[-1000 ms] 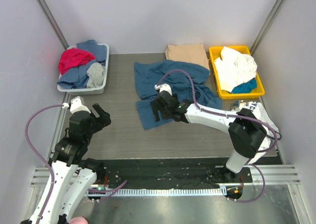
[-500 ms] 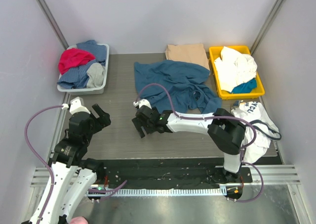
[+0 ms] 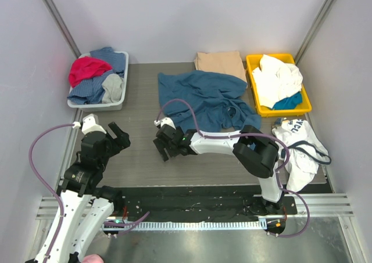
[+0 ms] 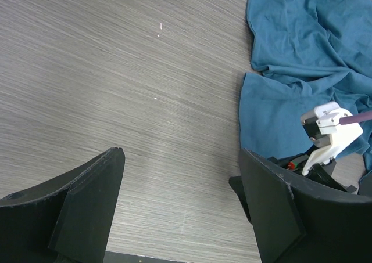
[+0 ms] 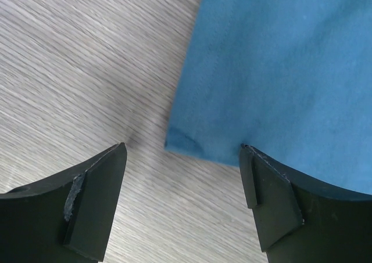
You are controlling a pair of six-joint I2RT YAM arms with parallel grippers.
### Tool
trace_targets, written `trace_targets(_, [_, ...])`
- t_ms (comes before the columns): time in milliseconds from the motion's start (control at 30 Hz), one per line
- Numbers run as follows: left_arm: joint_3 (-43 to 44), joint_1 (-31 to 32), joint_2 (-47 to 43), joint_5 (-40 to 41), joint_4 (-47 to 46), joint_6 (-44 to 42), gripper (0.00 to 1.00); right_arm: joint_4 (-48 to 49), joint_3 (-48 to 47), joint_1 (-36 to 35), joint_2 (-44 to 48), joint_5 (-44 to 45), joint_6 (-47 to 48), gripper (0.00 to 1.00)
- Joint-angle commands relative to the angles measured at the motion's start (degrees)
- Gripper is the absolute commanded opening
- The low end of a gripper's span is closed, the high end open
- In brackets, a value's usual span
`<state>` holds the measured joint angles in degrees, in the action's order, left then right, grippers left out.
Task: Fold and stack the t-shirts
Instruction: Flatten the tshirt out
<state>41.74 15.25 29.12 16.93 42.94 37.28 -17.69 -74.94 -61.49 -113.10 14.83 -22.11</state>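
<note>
Now the big blue shirt (image 3: 200, 94) lies rumpled mid-table, with the folded tan shirt (image 3: 220, 62) just behind it. The right claw (image 3: 164, 148) has swung left off the cloth to its near corner (image 5: 185, 140), spread wide and empty, so a grab looks next. The left claw (image 3: 119, 136) waits, also spread.

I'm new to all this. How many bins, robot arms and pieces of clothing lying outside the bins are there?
Bins: 2 (grey bin, yellow bin)
Robot arms: 2 (left arm, right arm)
Garments outside the bins: 3 (teal-blue shirt, tan shirt, white garment)
Total: 7
</note>
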Motion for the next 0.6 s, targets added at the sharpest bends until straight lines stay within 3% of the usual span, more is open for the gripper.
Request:
trace_targets(0, [-0.1, 0.0, 0.2, 0.6, -1.2, 0.0, 0.85, 1.7, -2.9, 0.0, -1.1, 1.0, 0.8, 0.85])
trace_targets(367, [0.0, -0.1, 0.1, 0.6, -1.2, 0.1, 0.85, 1.6, -4.3, 0.0, -1.2, 1.6, 2.0, 0.83])
trace_targets(567, [0.2, 0.0, 0.4, 0.9, -1.2, 0.0, 0.85, 1.4, -5.2, 0.1, -3.3, 1.3, 2.2, 0.77])
